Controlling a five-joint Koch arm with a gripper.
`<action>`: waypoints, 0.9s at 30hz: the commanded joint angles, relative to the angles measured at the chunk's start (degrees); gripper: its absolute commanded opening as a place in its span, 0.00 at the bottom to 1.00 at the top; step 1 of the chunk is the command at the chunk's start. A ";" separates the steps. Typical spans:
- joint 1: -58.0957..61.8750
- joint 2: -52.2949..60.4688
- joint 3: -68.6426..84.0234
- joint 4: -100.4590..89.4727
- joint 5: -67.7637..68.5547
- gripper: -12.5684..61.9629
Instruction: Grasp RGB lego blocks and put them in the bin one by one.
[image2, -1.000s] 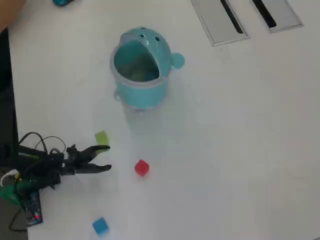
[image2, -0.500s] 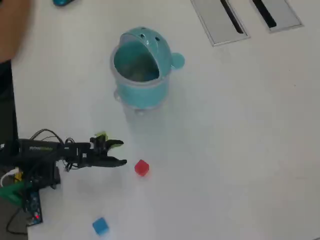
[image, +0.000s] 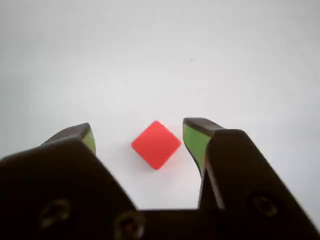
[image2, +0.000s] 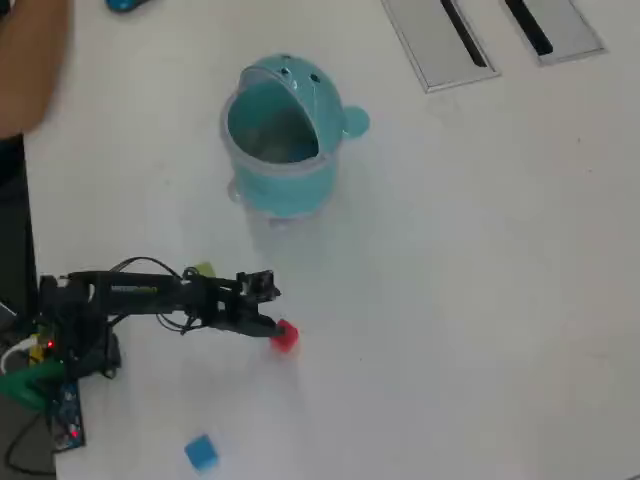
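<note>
Squinting at the overhead view, most of my claw (image2: 272, 322) is just a dark blob over the table (image2: 480, 300), and my own arm (image2: 150, 295) covers nearly all of the yellow-green block (image2: 203, 270), so only a sliver of it peeks out behind me. The wrist view is way clearer: my claw (image: 137, 137) is spread wide, green-lined fingertips (image: 192, 140) on either side of the red block (image: 156, 144), which sits corner-on between them with a gap on both sides, so I'm not touching it as far as I can tell. From above, the red block (image2: 285, 337) pokes out just past my tip, on the bare table. The blue block (image2: 201, 452) sits well apart, down near the bottom edge of the overhead view. The bin (image2: 283, 140) stands well away toward the top, lid swung back so the mouth shows; can't make out what's inside. Two grey slotted panels (image2: 440, 40) are cut off at the top edge, and something skin-coloured (image2: 30, 60) blurs the top left corner.
</note>
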 joint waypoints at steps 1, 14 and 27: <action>0.79 -1.58 -6.86 2.99 -0.26 0.59; -0.44 -12.13 -30.41 34.19 18.46 0.58; -2.20 -21.36 -36.21 41.92 37.09 0.58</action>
